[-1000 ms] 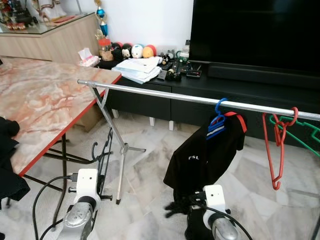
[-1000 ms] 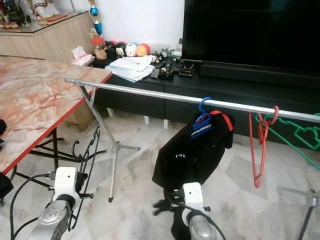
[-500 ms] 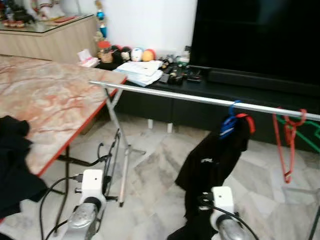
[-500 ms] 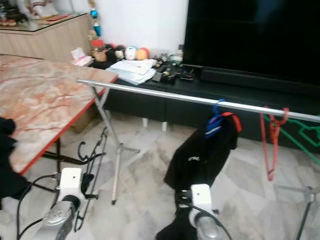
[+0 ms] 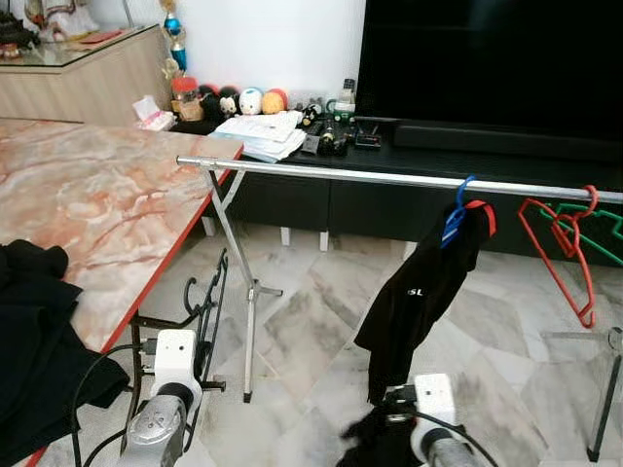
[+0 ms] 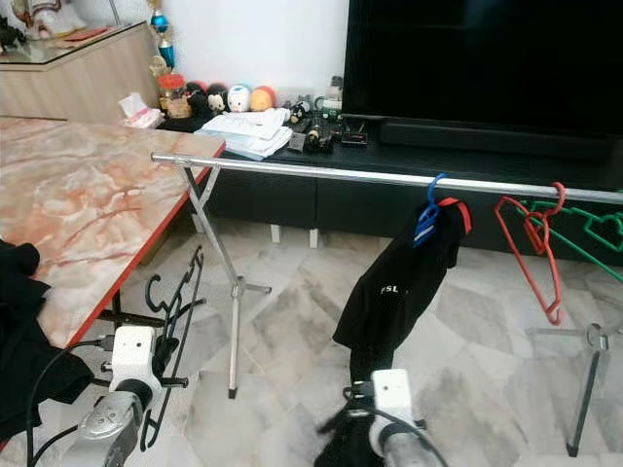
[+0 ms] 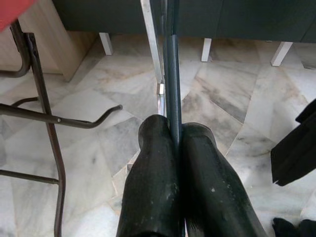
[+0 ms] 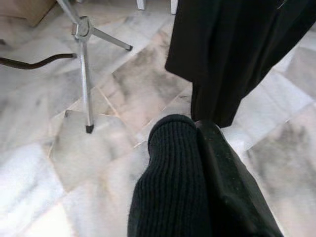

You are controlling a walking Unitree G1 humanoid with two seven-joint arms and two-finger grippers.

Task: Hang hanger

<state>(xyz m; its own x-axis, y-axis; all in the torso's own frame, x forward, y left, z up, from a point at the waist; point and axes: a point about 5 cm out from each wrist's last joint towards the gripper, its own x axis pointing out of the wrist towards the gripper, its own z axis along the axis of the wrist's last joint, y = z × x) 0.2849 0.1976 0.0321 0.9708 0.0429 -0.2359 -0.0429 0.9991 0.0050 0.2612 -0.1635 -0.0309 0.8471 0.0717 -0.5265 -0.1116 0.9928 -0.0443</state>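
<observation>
Jaws: left gripper [image 7: 175, 148] pinched tight on a thin black hanger [image 5: 206, 292]; right gripper [image 8: 197, 143] closed, nothing visibly between the fingers, one of them sleeved in ribbed black knit.

Held low beside the marble table [image 5: 97, 190], hanger dangling by the left arm, well below the steel rail [image 5: 389, 178]; judged light, stiff, thin-wired and smooth, so liable to swivel or slip in a narrow pinch; best kept gripped on the straight bar near the neck, hook left free and upward; bare rail left of the blue hanger [image 5: 454, 209] carrying the black shirt [image 5: 419, 292]; red hanger [image 5: 565, 243] and green hanger [image 5: 608, 233] farther right; black clothes [image 5: 39, 341] heaped on table edge.
</observation>
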